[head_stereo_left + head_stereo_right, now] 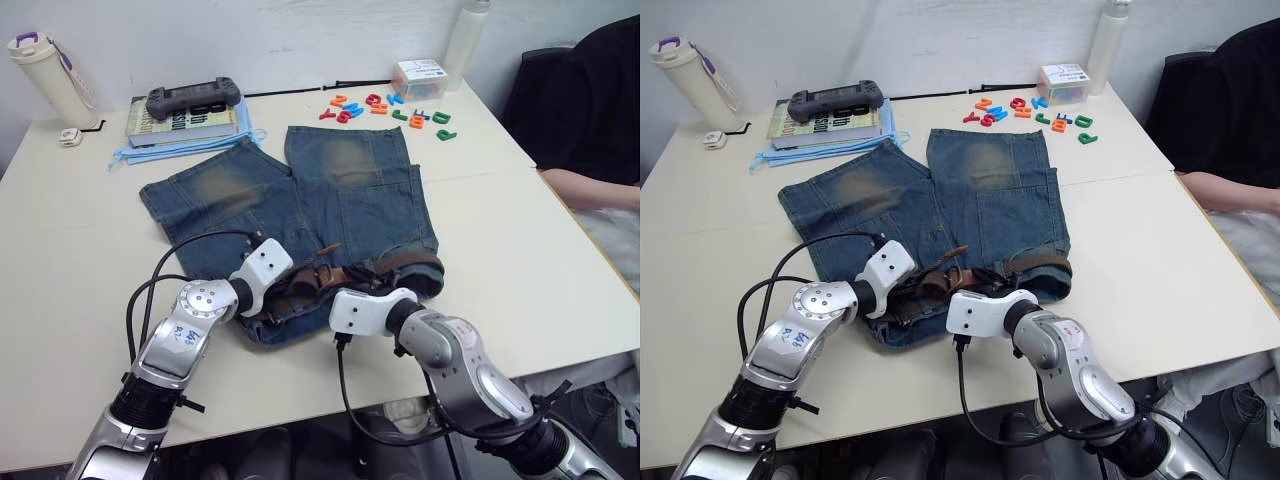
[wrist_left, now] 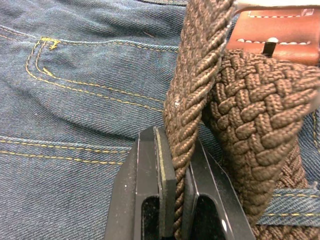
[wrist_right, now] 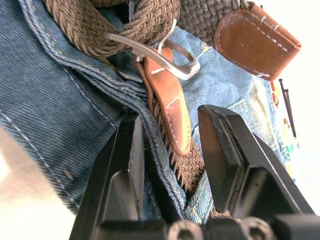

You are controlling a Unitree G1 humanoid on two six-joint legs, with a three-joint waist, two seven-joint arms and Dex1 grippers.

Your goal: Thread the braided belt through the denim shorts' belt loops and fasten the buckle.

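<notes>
the left gripper [image 2: 175, 200] has its two black fingers pinched tight on an edge-on run of the dark brown braided belt [image 2: 250, 125], the woven strap rising straight out from between the pads; in the head view this gripper [image 1: 272, 290] sits at the waistband's left part. the right gripper [image 3: 170, 150] stands wide, holding nothing, its fingers straddling the waistband edge with a tan leather tab of the belt lying in the gap, and just beyond it the small silver-grey metal buckle [image 3: 160, 52] with strap passing through its frame, and the rounded tan leather tip [image 3: 257, 40] further on. both work at the near hem of the blue denim shorts [image 1: 330, 195] with pale faded thigh patches, which lie flat on the pale table [image 1: 80, 260], waistband toward 6 o'clock, legs pointing to 12. the belt's long axis runs along the waistband from about 9 to 3 o'clock, bunched and overlapping near the middle, its right stretch reaching the shorts' 3 o'clock edge. whether the prong is seated i cannot tell. risks, as i judge them: the left grip holds the strap on its narrow edge, so a pull could twist it or let it slip; the open right fingers, closing here, could catch denim along with the leather and drag the waistband into folds, hiding the blue denim belt loops [image 2: 285, 207].
</notes>
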